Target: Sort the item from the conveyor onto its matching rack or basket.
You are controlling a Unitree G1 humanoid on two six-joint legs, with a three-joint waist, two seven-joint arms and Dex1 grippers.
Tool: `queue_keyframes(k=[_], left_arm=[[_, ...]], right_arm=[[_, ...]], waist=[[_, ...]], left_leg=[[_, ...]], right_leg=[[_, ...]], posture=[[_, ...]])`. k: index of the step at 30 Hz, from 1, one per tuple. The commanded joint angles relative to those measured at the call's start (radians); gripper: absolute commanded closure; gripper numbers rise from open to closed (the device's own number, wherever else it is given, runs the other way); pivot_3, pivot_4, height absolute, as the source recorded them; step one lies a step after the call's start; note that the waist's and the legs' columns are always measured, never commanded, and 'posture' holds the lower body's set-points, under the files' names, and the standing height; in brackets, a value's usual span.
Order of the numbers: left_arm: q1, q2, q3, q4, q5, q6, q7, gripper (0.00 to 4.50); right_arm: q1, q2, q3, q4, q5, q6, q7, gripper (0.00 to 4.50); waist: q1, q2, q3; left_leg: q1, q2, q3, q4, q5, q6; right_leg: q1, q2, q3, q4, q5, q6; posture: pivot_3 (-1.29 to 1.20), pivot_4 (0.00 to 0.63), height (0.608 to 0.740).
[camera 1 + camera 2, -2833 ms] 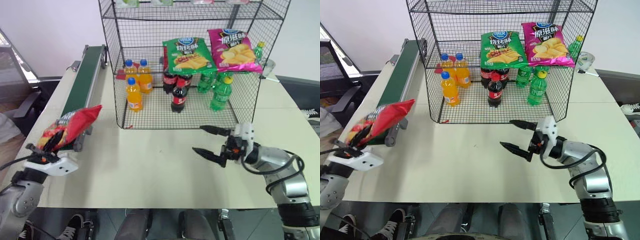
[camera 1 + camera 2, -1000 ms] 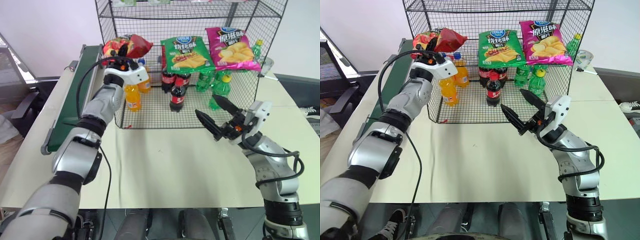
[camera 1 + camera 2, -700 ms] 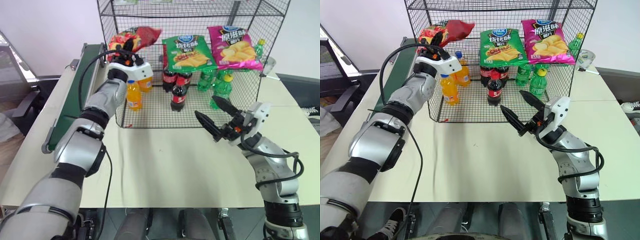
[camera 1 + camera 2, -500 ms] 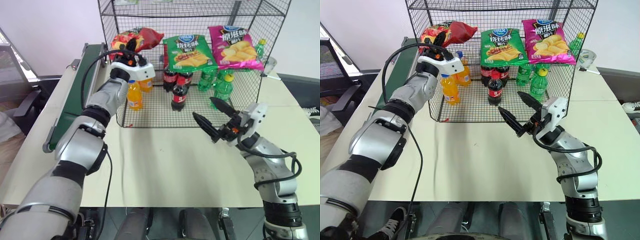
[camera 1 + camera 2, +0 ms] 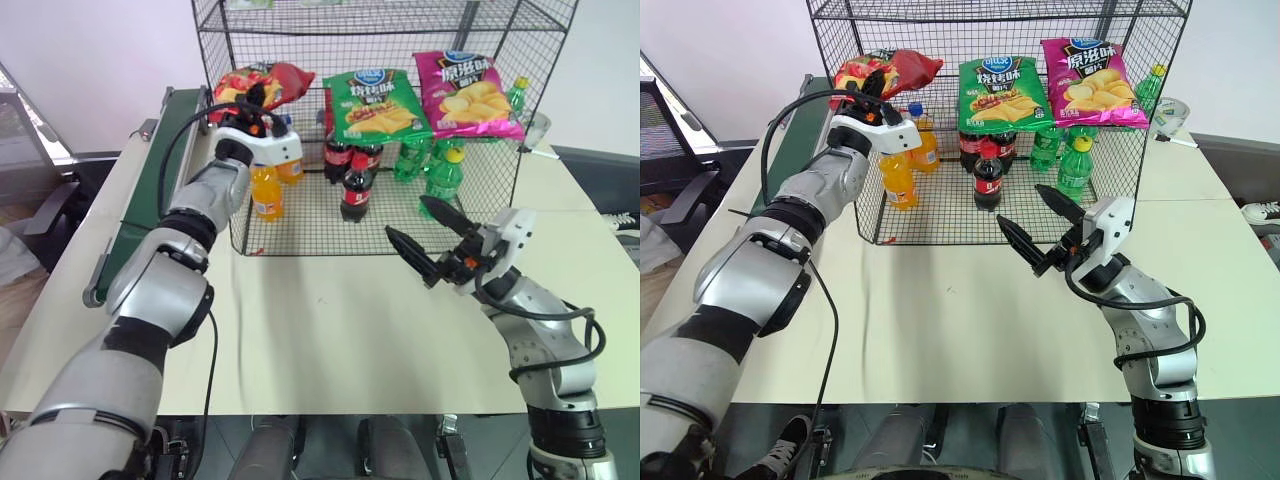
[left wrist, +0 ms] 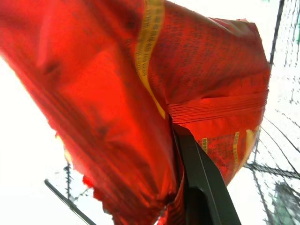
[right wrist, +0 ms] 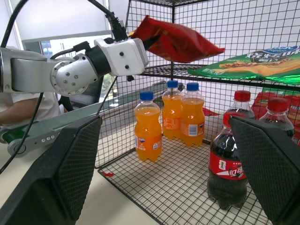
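The item, a shiny red crisp bag [image 5: 272, 80], hangs at the left end of the rack's [image 5: 310, 228] middle shelf, tilted, beside the green bag. My left gripper [image 5: 254, 101] is shut on its near end; one black finger [image 6: 202, 183] presses into the red foil. Seen from the right wrist, the red crisp bag [image 7: 178, 42] sits just over the shelf wires; whether it rests on them I cannot tell. The conveyor [image 5: 152, 185] runs along the table's left side with nothing on it. My right gripper [image 5: 405, 217] stands open in front of the rack, its fingers [image 7: 70, 173] wide apart and holding nothing.
A green crisp bag [image 5: 376, 105] and a pink crisp bag [image 5: 468, 95] lie on the same shelf. Orange bottles [image 5: 266, 190], cola bottles [image 5: 356, 190] and green bottles [image 5: 441, 180] stand on the rack floor. Bare table [image 5: 320, 320] lies in front of the rack.
My left arm carried the red bag from the conveyor's near end up to the rack shelf; in the last second it nudged a little to the left. The right gripper rose and then stayed open.
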Motion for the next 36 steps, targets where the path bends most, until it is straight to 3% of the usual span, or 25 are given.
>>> queue_keyframes(k=[1, 4, 5, 12, 19, 36], left_arm=[[0.029, -0.003, 0.061, -0.013, -0.095, -0.03, -0.061, 4.46], [0.044, -0.01, 0.076, -0.013, -0.131, -0.038, -0.109, 3.7], [0.045, -0.011, 0.078, -0.014, -0.14, -0.038, -0.121, 3.1], [0.068, -0.009, 0.117, -0.058, -0.206, -0.054, -0.196, 0.05], [0.138, -0.012, 0.177, -0.207, -0.303, -0.046, -0.344, 0.05], [0.526, 0.048, 0.249, -0.994, -0.348, 0.195, -0.596, 0.05]], right_arm=[[0.001, -0.014, -0.018, -0.055, 0.01, -0.002, -0.006, 0.0], [0.0, -0.018, -0.016, -0.056, 0.01, 0.0, -0.003, 0.0], [-0.002, -0.018, -0.015, -0.054, 0.011, 0.0, -0.003, 0.0], [-0.022, -0.021, -0.009, -0.034, 0.008, -0.002, 0.003, 0.0], [-0.02, -0.02, -0.002, -0.031, 0.008, 0.001, 0.01, 0.0], [-0.037, -0.015, 0.011, -0.009, 0.005, 0.001, 0.027, 0.0]], waist=[[-0.005, 0.0, -0.001], [-0.014, 0.0, -0.001], [-0.014, 0.0, -0.001], [-0.009, -0.002, -0.004], [-0.008, -0.002, -0.004], [-0.014, -0.002, -0.004]], left_leg=[[0.0, 0.0, 0.0, 0.0, 0.0, 0.0], [0.0, 0.0, 0.0, 0.0, 0.0, 0.0], [0.0, 0.0, 0.0, 0.0, 0.0, 0.0], [0.002, 0.0, 0.0, 0.003, 0.0, 0.0], [0.002, -0.001, -0.001, 0.006, 0.0, 0.001], [0.002, 0.0, -0.002, 0.007, 0.0, 0.001]], right_leg=[[0.0, 0.0, 0.0, 0.0, 0.0, 0.0], [0.0, 0.0, 0.0, 0.0, 0.0, 0.0], [0.0, 0.0, 0.0, 0.0, 0.0, 0.0], [0.004, 0.0, 0.0, 0.002, 0.0, 0.0], [0.005, 0.0, -0.001, 0.003, 0.0, 0.0], [0.005, 0.0, 0.001, 0.003, 0.0, 0.0]], posture=[[0.0, 0.15, 0.74], [0.0, 0.15, 0.74], [0.0, 0.15, 0.74], [0.0, 0.15, 0.74], [0.0, 0.15, 0.74], [0.0, 0.15, 0.74]])
